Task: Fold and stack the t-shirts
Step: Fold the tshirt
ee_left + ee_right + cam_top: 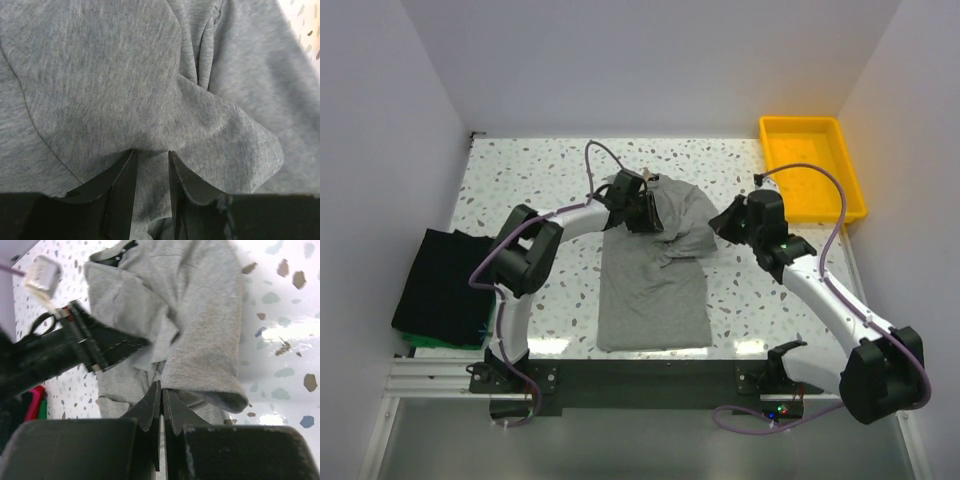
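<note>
Two grippers work one heather-grey t-shirt (pixel 655 290). The shirt lies on the speckled table (pixel 520 170). Its lower body is flat and smooth, a long rectangle running back toward the arm bases. Its upper part is bunched and creased between the two grippers.

Left gripper (pixel 150 156): fingers part-way closed, over the grey cloth, with nothing clamped between the tips.

Right gripper (pixel 161 390): fingers pressed together, tips at a sleeve hem. Cannot tell whether cloth is caught.

Folded black t-shirt (pixel 445 280) rests on a green one (pixel 415 341), well apart, out past the left arm.
</note>
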`<action>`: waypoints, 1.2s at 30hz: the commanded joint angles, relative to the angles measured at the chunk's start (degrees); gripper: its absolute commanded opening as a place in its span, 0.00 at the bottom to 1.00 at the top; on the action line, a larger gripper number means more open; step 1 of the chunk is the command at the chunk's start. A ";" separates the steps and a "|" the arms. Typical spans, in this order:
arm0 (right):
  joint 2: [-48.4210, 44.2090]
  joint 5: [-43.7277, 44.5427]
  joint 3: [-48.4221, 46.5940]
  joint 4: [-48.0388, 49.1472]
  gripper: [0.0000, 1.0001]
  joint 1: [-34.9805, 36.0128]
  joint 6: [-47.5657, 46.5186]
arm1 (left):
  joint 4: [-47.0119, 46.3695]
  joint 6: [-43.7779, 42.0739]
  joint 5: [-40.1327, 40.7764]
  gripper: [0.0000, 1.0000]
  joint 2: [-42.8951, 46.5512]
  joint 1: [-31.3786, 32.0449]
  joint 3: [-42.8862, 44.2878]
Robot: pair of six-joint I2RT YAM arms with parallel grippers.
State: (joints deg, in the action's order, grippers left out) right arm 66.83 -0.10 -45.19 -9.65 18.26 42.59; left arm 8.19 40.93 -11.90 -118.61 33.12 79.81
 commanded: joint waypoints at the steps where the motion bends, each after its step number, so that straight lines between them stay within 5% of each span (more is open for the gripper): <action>1: -2.48 3.78 -4.55 -1.86 0.00 3.96 -3.91 | -3.17 -0.06 0.04 0.36 -1.01 0.01 1.66; 13: -3.90 8.62 -15.01 -5.11 0.00 11.18 -10.77 | -3.70 -0.23 -0.67 0.36 -3.12 0.01 2.28; 30: 7.96 4.85 -25.82 -8.19 0.01 11.27 -17.71 | -7.31 -0.76 -7.52 0.39 1.27 -0.25 2.63; 36: 15.95 2.04 -29.95 -5.56 0.01 11.27 -19.12 | -8.29 1.87 -4.02 0.40 6.28 -3.06 -0.62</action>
State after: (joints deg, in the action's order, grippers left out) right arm 80.58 3.81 -70.57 -18.22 29.41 25.52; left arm 3.49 41.45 -17.28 -118.80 32.42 79.79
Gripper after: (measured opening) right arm 0.014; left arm 0.398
